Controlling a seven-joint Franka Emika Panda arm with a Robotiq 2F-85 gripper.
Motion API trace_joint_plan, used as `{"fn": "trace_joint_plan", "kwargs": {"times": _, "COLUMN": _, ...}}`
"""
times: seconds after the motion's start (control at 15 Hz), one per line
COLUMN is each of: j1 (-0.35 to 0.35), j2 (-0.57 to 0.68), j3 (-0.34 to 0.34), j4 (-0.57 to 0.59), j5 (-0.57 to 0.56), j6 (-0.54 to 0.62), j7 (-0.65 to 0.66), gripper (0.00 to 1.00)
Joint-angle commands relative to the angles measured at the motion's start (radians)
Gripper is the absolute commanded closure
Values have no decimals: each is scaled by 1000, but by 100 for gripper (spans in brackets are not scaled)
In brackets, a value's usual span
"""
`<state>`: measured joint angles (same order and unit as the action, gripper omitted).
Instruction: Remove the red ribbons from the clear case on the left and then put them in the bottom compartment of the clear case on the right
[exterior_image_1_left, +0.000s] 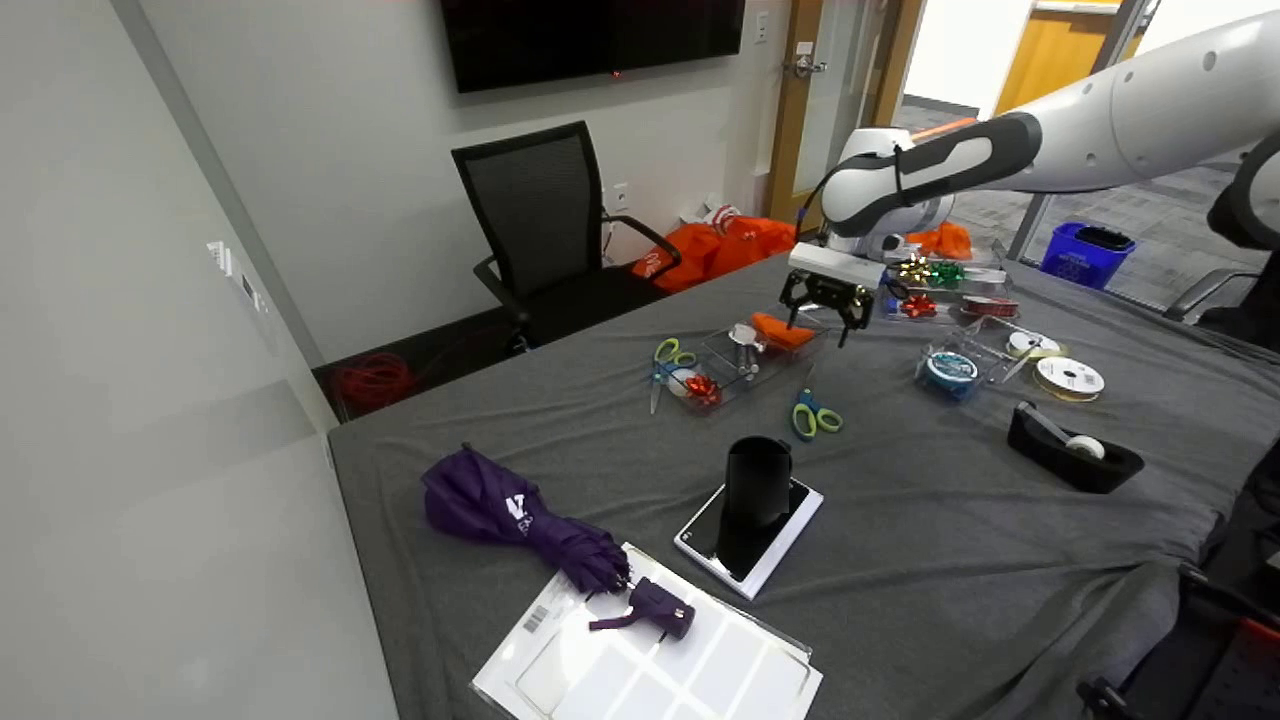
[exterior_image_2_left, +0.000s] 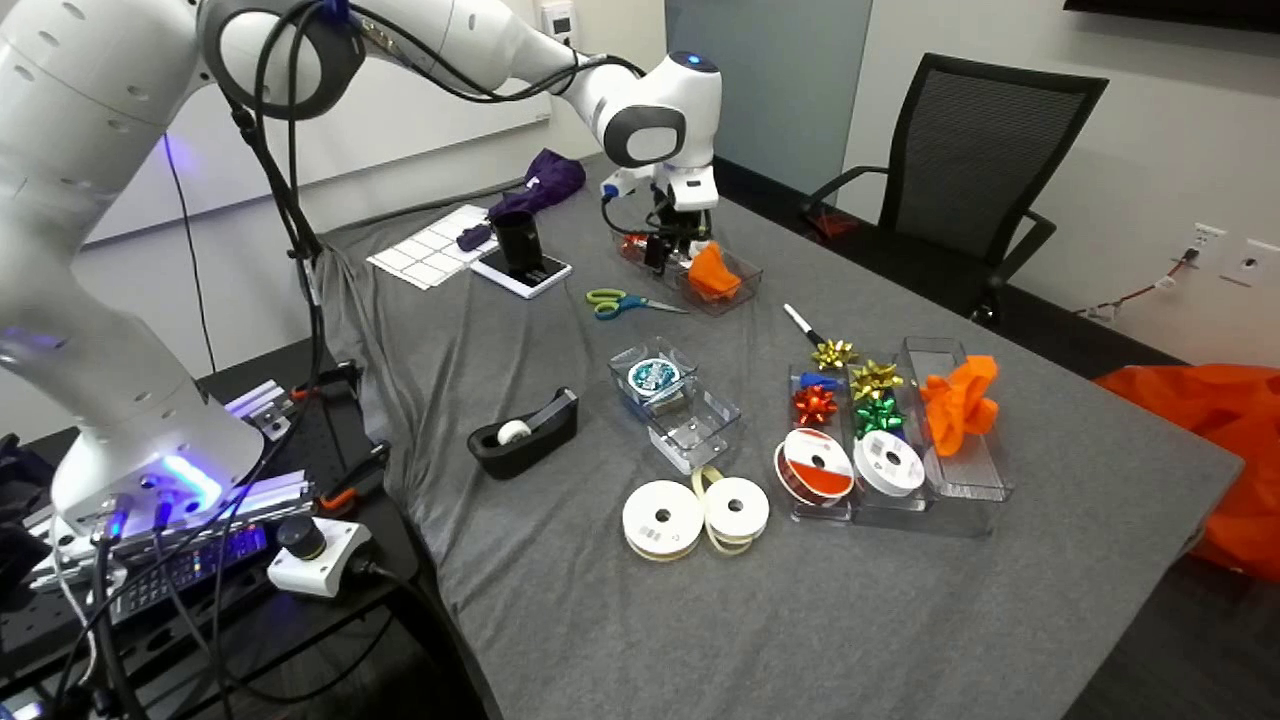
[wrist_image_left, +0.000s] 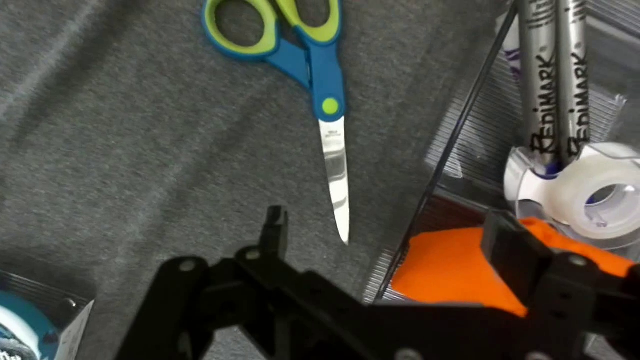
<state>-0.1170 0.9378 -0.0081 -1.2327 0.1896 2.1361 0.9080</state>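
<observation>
End effector (wrist_image_left: 387, 220): my jaws stand wide apart, holding nothing, above the edge of a clear case (wrist_image_left: 492, 120).
Orange cloth (wrist_image_left: 450, 265): in that case, below one of my fingers (wrist_image_left: 507, 252); contact I cannot tell.
Tape roll (wrist_image_left: 570, 197), marker pens (wrist_image_left: 539, 85): same case, near the cloth.
Scissors (wrist_image_left: 327, 87): on the tabletop (wrist_image_left: 150, 150), outside the case wall.
Red bow (exterior_image_1_left: 703, 390): same case, end away from the cloth; hard to make out beside my wrist (exterior_image_2_left: 695, 120) in an exterior view.
Second scissors (exterior_image_1_left: 664, 370): near the bow, clear in an exterior view only.
Second case (exterior_image_2_left: 975, 487): well apart; bears a red spool (exterior_image_2_left: 825, 483), another red bow (exterior_image_2_left: 815, 405).
Teal spool (wrist_image_left: 30, 311): cut off in the wrist view, whole in both exterior views.
</observation>
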Motion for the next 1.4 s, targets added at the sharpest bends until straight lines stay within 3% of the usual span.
{"fn": "trace_joint_plan", "kwargs": {"times": 0.0, "j1": 20, "j2": 3, "j3": -31, "j4": 7, "j5": 24, "j6": -6, "j7": -8, "gripper": 0}}
{"fn": "trace_joint_plan", "kwargs": {"times": 0.47, "j1": 20, "j2": 7, "j3": -28, "j4": 13, "j5": 30, "j6": -15, "j7": -4, "gripper": 0}}
{"fn": "trace_joint_plan", "kwargs": {"times": 0.73, "j1": 27, "j2": -16, "j3": 23, "j4": -17, "j5": 126, "j6": -37, "j7": 14, "gripper": 0}}
{"fn": "trace_joint_plan", "kwargs": {"times": 1.33, "j1": 96, "j2": 37, "j3": 122, "j4": 26, "j5": 363, "j6": 124, "j7": 101, "gripper": 0}}
